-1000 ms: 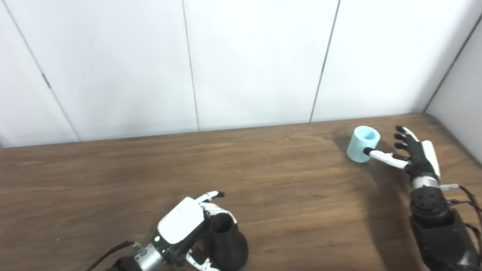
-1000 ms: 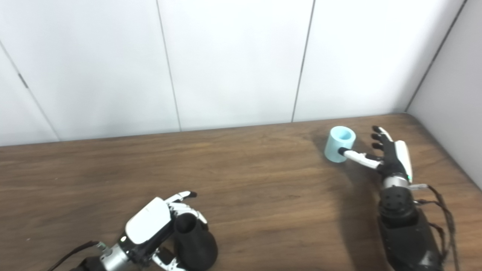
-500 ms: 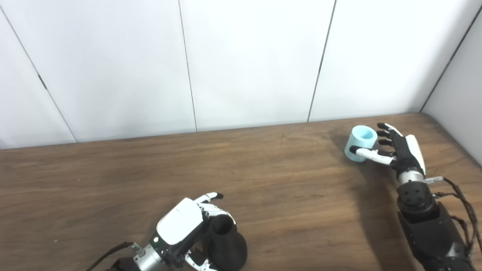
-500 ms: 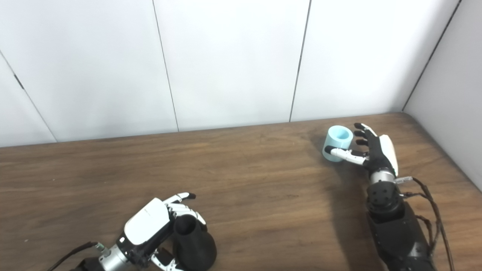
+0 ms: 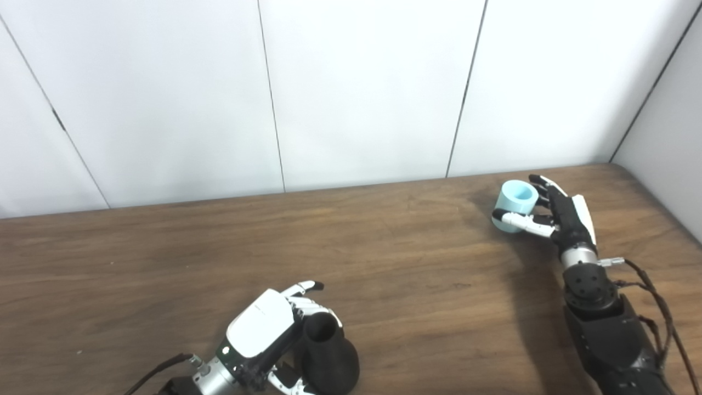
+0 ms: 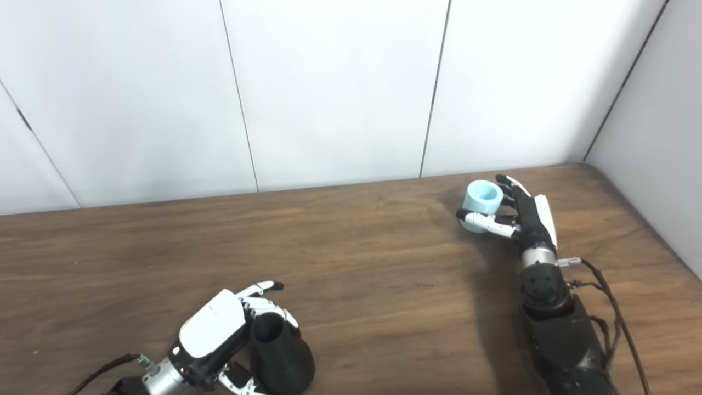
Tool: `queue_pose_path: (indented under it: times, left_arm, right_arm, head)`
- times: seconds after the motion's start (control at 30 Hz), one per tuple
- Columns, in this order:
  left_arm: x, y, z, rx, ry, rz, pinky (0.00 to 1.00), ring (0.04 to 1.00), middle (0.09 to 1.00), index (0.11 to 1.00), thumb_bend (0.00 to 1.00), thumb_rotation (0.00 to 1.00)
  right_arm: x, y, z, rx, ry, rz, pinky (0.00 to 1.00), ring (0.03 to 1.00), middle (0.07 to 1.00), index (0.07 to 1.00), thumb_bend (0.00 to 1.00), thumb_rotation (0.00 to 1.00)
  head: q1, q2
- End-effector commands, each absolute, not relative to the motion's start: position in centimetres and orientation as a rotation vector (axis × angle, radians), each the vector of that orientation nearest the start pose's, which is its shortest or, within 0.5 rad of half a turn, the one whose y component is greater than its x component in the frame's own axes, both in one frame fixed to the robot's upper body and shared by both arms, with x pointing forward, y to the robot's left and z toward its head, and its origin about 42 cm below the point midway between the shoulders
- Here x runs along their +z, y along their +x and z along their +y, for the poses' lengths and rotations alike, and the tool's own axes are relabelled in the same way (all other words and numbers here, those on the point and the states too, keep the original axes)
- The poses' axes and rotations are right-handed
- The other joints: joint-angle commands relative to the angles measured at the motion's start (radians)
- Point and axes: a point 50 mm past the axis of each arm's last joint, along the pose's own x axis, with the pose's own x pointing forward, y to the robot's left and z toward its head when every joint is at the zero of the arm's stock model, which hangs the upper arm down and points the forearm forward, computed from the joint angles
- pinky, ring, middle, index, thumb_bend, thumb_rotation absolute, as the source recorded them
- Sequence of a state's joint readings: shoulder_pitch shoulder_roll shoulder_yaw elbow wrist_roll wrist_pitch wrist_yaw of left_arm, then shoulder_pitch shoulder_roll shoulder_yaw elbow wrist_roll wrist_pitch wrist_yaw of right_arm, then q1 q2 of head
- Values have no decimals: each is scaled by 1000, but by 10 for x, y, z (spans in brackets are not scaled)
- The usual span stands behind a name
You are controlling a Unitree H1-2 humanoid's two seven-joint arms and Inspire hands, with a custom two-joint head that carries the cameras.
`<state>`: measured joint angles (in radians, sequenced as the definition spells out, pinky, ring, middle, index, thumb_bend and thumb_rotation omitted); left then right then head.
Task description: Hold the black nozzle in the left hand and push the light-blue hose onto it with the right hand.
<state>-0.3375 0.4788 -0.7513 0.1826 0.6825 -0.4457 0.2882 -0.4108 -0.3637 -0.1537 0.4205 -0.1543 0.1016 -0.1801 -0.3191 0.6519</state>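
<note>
While the left hand grips one black nozzle, the right hand cups one light-blue hose, fingers not fully closed.

Brown wood-grain table, white panelled wall behind, grey side wall at right

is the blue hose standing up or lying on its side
Upright: the light-blue hose shows its round open end facing up, base on the table, the right hand wrapped around it.
</note>
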Motion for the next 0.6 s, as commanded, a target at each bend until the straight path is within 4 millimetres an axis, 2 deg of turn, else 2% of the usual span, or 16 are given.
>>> queue_pose_path:
  times: [0.0, 0.2, 0.3, 0.57]
  left_arm:
    - [64, 267, 175, -834, 944, -583, 851, 491, 482, 482, 524, 0]
    - [65, 266, 176, -831, 946, -584, 843, 491, 485, 477, 524, 0]
    - [66, 266, 177, -830, 946, -583, 843, 491, 484, 480, 524, 0]
    - [65, 265, 179, -835, 949, -579, 846, 490, 482, 483, 524, 0]
  right_arm:
    - [167, 423, -365, -340, -406, 1, 743, 817, 840, 858, 958, 280]
    - [164, 430, -357, -328, -380, -15, 707, 795, 821, 843, 992, 285]
    - [163, 432, -355, -330, -362, -17, 701, 789, 817, 844, 972, 253]
    - [165, 435, -355, -313, -364, 14, 715, 787, 821, 837, 963, 255]
  head:
    - [-2, 2]
    - [-1, 3]
    - [0, 4]
    - [-2, 5]
